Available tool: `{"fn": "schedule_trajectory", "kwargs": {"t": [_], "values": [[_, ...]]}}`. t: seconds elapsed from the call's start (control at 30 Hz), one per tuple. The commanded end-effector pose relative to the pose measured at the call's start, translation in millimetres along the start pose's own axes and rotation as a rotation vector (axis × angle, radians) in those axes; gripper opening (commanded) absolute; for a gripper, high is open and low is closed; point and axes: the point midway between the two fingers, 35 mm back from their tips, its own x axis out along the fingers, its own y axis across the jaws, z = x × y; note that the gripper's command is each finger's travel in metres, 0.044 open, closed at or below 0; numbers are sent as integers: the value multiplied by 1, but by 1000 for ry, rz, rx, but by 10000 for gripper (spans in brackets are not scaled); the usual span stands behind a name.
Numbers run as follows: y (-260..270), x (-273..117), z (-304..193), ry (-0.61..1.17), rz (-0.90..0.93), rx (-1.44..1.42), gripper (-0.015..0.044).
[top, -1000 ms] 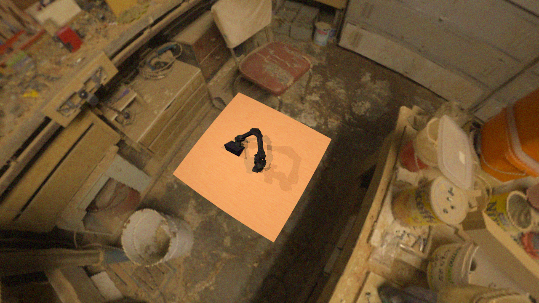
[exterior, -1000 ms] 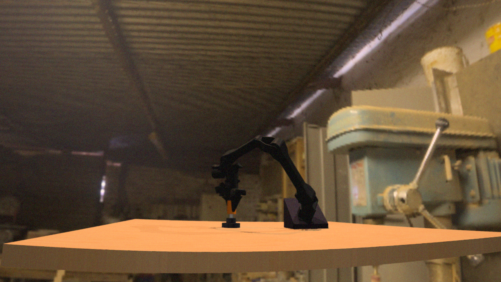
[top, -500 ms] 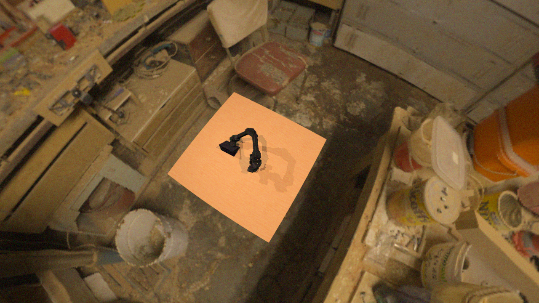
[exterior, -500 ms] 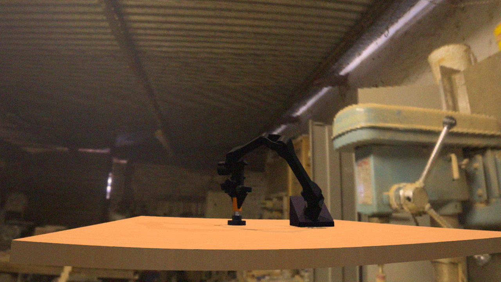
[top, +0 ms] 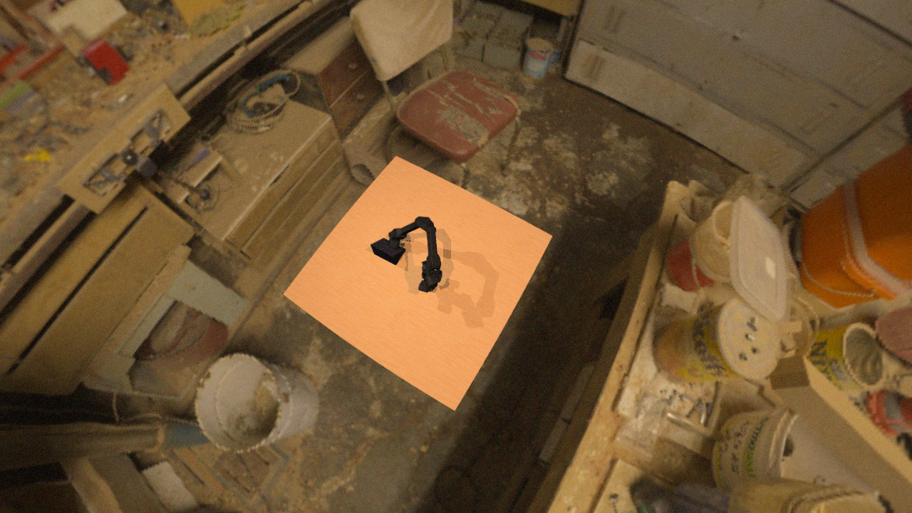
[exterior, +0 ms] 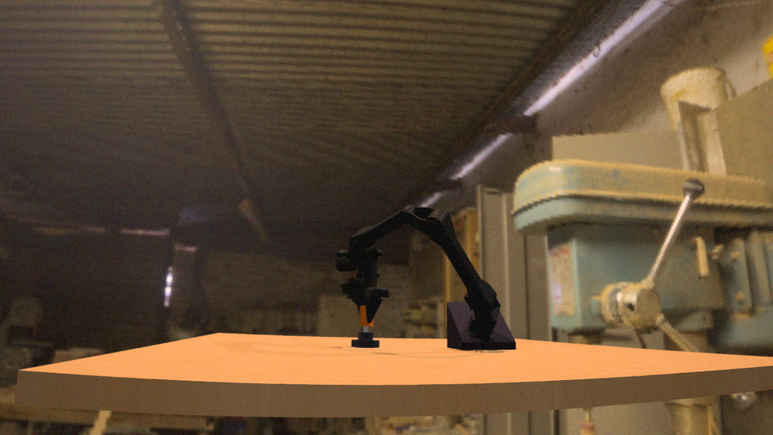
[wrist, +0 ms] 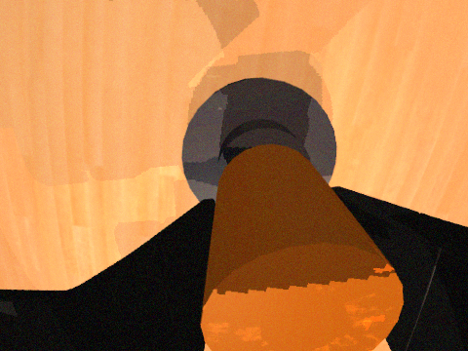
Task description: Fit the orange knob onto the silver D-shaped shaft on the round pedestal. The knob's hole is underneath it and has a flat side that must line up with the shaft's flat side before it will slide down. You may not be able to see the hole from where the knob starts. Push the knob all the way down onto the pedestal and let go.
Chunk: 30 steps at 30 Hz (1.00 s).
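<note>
My gripper (exterior: 367, 318) (wrist: 271, 205) is shut on the orange knob (exterior: 363, 315) (wrist: 288, 210) and holds it upright, directly above the round pedestal. The dark round pedestal (exterior: 365, 342) (wrist: 200, 132) stands on the table. A short length of the silver shaft (exterior: 366, 328) shows between the knob's lower end and the pedestal in the exterior view. The knob's hole, the shaft's top and both flat sides are hidden. In the wrist view the knob covers the shaft and part of the pedestal. In the top view the arm hides knob and pedestal.
The light wooden table (top: 382, 331) (exterior: 216, 373) carries the arm's dark wedge-shaped base (top: 386, 251) (exterior: 456, 330), which is to the right of the pedestal in the exterior view. The arm arches from this base over to the pedestal. Shadows of the arm fall on the table.
</note>
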Motion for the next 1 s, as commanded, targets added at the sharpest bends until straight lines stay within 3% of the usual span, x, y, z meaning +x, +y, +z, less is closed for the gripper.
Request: {"fn": "schedule_trajectory", "kwargs": {"t": [0.0, 0.23, 0.47, 0.97], "values": [[0, 0, 1, -2, -2, -2, 0], [0, -5, 2, -1, -2, -11, 0], [-2, -2, 2, -1, -2, -212, 0], [1, -4, 1, -1, -2, -211, 0]]}}
